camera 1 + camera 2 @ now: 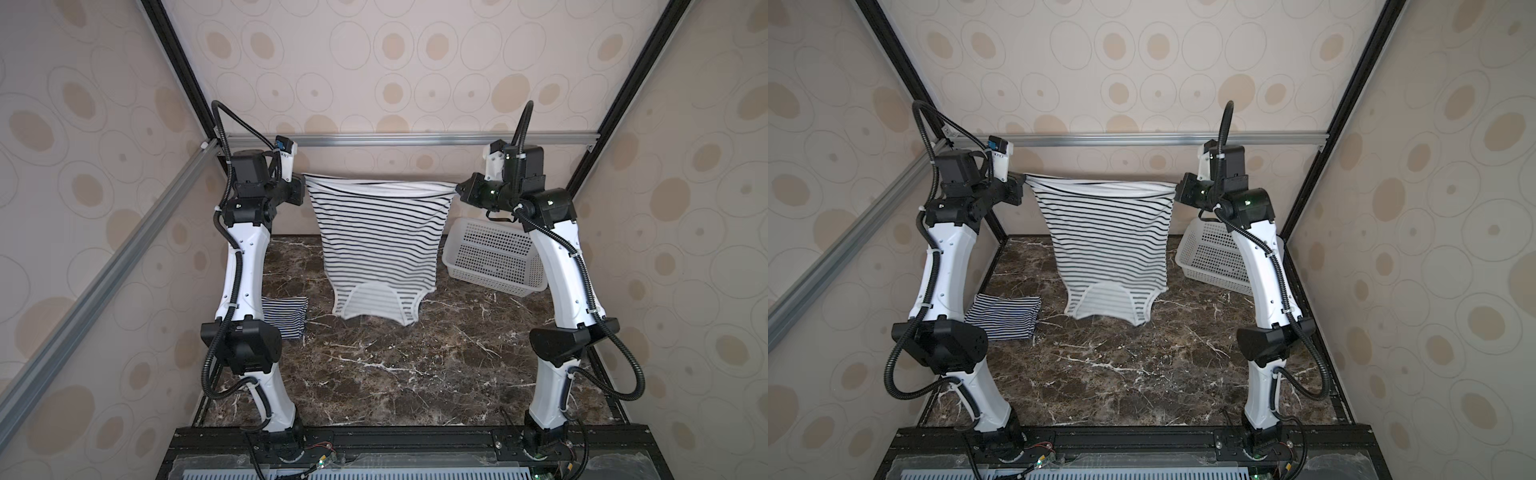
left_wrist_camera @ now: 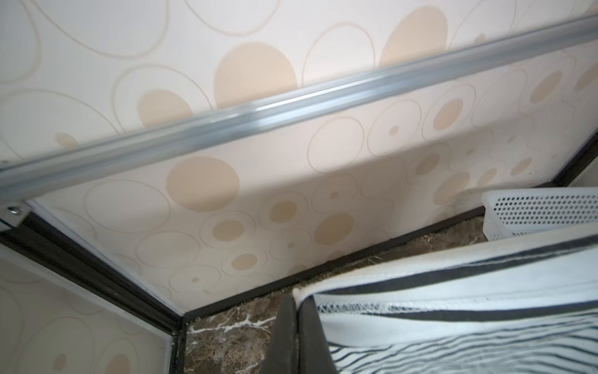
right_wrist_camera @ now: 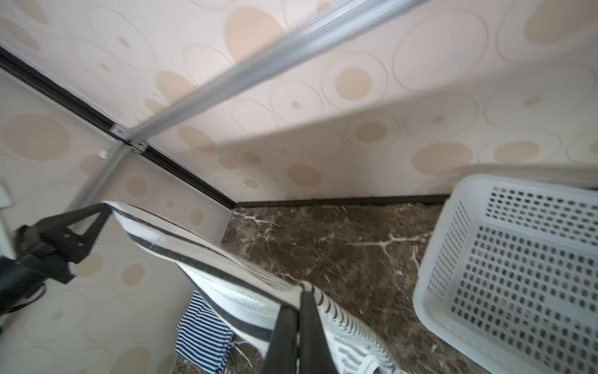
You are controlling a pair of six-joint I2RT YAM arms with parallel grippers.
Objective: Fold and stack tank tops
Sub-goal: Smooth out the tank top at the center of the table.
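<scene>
The white tank top with wide-spaced black stripes (image 1: pixel 378 241) (image 1: pixel 1108 241) hangs upside down in the air, stretched by its hem between both grippers, and its straps brush the marble table. My left gripper (image 1: pixel 302 183) (image 2: pixel 296 299) is shut on one hem corner, and my right gripper (image 1: pixel 455 189) (image 3: pixel 299 298) is shut on the other. The densely striped dark-and-white tank top (image 1: pixel 286 316) (image 1: pixel 1005 316) (image 3: pixel 204 336) lies folded on the table at the left, partly hidden behind the left arm.
A white perforated basket (image 1: pixel 494 257) (image 3: pixel 517 268) stands at the back right of the marble table (image 1: pixel 395 365), close under the right arm. Patterned walls and a metal rail (image 1: pixel 395 139) enclose the back and sides.
</scene>
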